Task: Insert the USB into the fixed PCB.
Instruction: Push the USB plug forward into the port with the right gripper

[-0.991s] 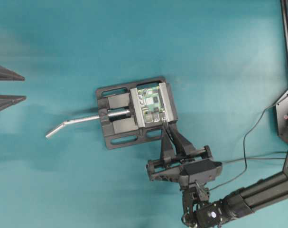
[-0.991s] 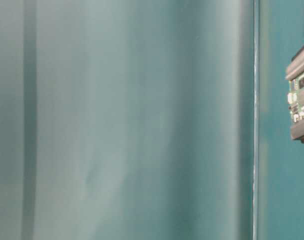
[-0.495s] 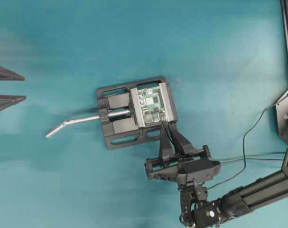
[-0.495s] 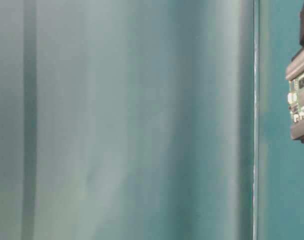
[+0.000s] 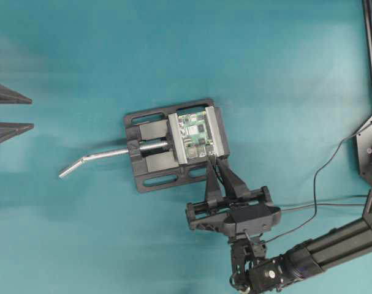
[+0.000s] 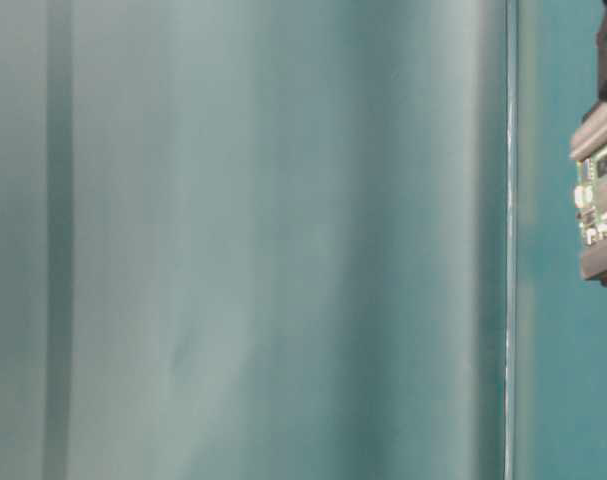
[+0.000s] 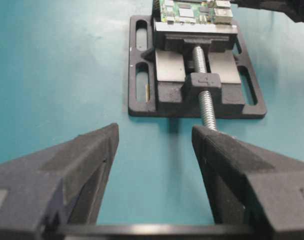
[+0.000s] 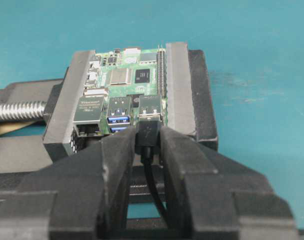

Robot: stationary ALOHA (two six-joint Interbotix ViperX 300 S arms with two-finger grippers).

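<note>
Teal surface (image 5: 284,73) carries the black vise with grey jaws (image 5: 173,145), clamping the small green circuit board (image 8: 122,85). Right gripper (image 8: 147,145) is pinched on the black USB plug on thin black cable (image 8: 147,131), silvery tip at a port mouth on the board edge. Seating looks partial; final push remains. Left gripper (image 7: 154,150) spread wide, empty, well apart.

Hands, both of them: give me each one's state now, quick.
Left hand: open, holding nothing.
Right hand: closed on the USB, its plug at a port of the fixed PCB.
</note>
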